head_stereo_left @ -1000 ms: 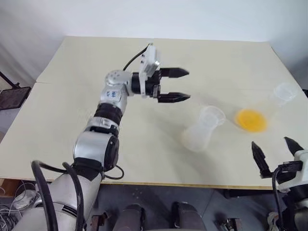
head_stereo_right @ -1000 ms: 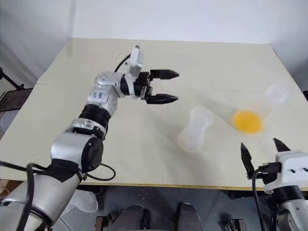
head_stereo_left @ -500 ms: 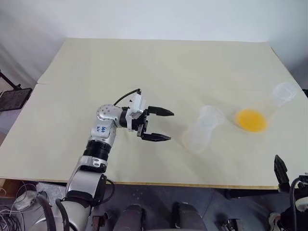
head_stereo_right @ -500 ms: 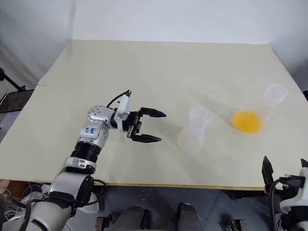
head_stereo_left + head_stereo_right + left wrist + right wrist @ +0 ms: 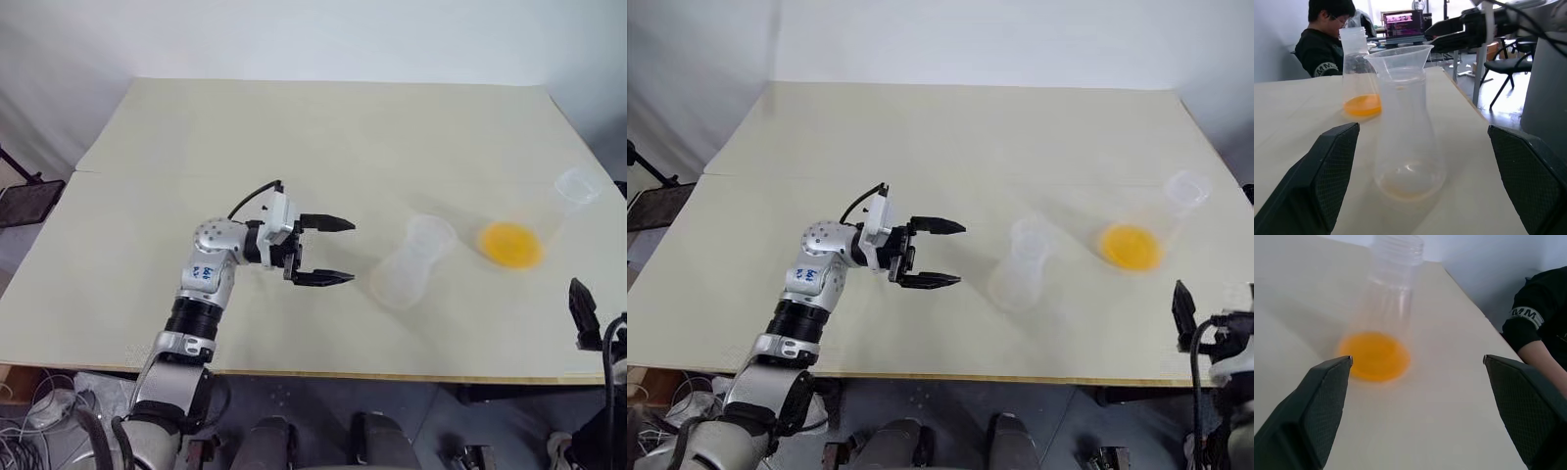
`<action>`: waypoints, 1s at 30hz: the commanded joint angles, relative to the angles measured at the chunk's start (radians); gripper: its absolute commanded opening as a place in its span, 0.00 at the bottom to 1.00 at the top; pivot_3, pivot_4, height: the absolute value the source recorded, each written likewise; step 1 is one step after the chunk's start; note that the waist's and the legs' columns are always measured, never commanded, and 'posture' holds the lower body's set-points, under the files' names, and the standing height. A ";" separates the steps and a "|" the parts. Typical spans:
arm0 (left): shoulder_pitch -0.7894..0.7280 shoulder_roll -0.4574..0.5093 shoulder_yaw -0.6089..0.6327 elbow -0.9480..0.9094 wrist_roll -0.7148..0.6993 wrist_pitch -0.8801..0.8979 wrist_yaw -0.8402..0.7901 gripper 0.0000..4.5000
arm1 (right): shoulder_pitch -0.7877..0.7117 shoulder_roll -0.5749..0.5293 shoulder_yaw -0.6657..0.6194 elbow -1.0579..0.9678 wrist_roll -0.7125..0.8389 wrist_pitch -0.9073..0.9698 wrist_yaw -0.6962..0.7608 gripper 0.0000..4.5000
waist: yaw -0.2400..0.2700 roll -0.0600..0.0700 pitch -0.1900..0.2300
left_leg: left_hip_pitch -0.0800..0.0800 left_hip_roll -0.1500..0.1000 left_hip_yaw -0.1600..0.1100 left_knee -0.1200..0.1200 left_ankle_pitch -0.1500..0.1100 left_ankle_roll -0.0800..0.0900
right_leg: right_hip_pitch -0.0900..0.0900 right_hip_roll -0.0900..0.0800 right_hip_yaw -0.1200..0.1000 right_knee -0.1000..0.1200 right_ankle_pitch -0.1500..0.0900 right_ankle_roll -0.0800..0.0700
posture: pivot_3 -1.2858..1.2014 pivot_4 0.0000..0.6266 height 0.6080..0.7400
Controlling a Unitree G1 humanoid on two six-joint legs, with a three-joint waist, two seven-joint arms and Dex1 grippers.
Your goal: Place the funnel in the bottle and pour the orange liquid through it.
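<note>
Left gripper (image 5: 334,251) gapes beside the bottle (image 5: 404,266) — funnel (image 5: 1399,56) seated.

L arm bent over table, left gripper (image 5: 327,251) level, jaws wide apart, right gripper (image 5: 1183,309) at edge, open.

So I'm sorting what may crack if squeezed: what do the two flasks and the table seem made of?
The bottle: apparently thin clear plastic, faintly frosted; the background shows through it. The second flask, holding the orange liquid: clear plastic too, with a ribbed, threaded-looking neck. The table: a smooth, matte cream board, maybe laminate; material uncertain.
</note>
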 commanded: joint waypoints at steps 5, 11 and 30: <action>0.079 0.018 -0.015 -0.183 -0.041 0.072 0.079 0.99 | -0.154 -0.098 0.019 0.176 0.026 0.040 0.060 1.00 | 0.000 0.000 0.000 | 0.000 0.000 0.000 0.000 0.000 0.000 | 0.000 0.000 0.001 0.000 0.000 0.000 | 0.52 0.24 1.00; 0.122 0.024 -0.021 -0.268 -0.058 0.120 0.129 0.99 | -0.276 -0.126 0.040 0.288 0.035 0.030 0.102 1.00 | -0.001 0.000 0.000 | -0.001 0.000 -0.001 0.000 0.000 0.000 | 0.000 -0.001 0.001 -0.001 0.000 0.000 | 0.52 0.24 1.00; 0.135 0.040 -0.041 -0.288 -0.082 0.131 0.169 0.99 | -0.578 -0.222 0.134 0.667 -0.037 -0.103 0.240 1.00 | -0.002 0.001 0.000 | -0.001 0.000 0.000 0.000 0.000 0.000 | 0.000 -0.001 -0.001 -0.002 0.000 0.000 | 0.52 0.24 1.00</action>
